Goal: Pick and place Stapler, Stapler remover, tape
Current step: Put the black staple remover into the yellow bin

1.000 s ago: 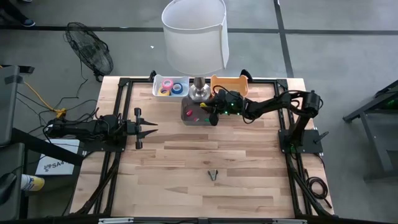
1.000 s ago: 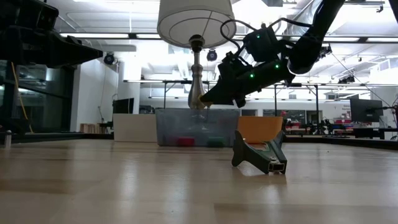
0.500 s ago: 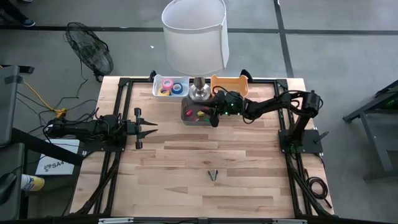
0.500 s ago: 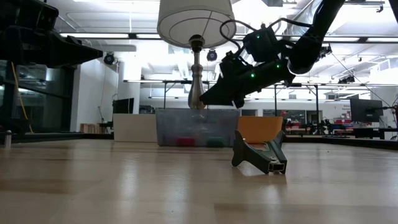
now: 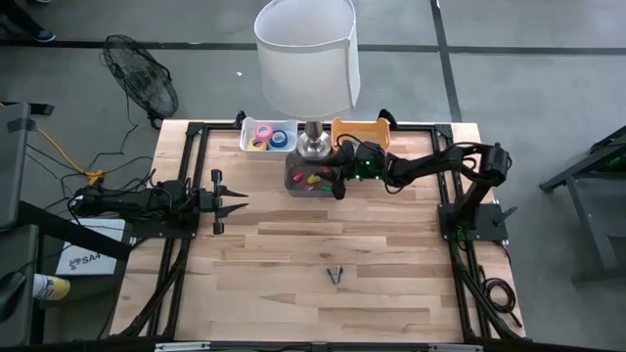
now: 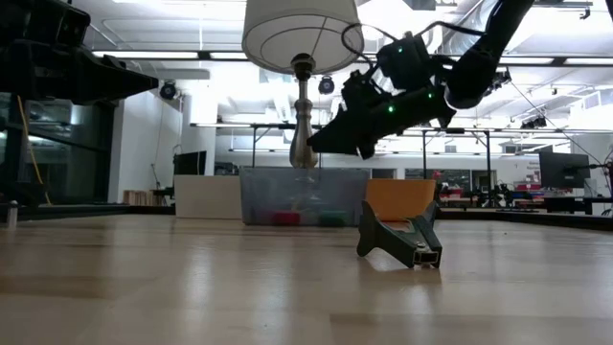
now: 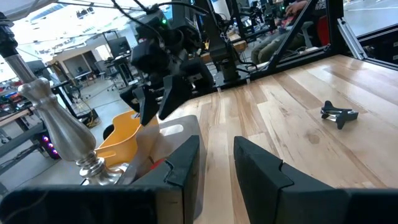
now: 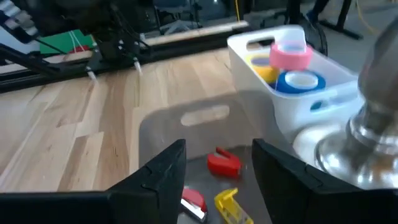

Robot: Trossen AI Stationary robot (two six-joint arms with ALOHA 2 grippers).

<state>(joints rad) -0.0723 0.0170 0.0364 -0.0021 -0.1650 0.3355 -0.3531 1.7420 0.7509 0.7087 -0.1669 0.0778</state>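
Note:
My right gripper hangs open just above the grey bin at the table's far middle, touching nothing. Below it in the bin lie small red and yellow stapler-like things. The tape rolls, pink, yellow and blue, sit in a white tray left of the lamp base. The dark stapler remover rests on the bare wood near the table's middle front. My left gripper waits at the left side, level, its fingers slightly apart with nothing between them.
A lamp with a white shade stands on a metal base between the white tray and an orange bin; its stem is close beside my right gripper. Bare wood stretches across the table's middle and front.
My right gripper has opened over the grey bin and its fingertips have risen a little. A small yellow thing now shows in the bin below it.

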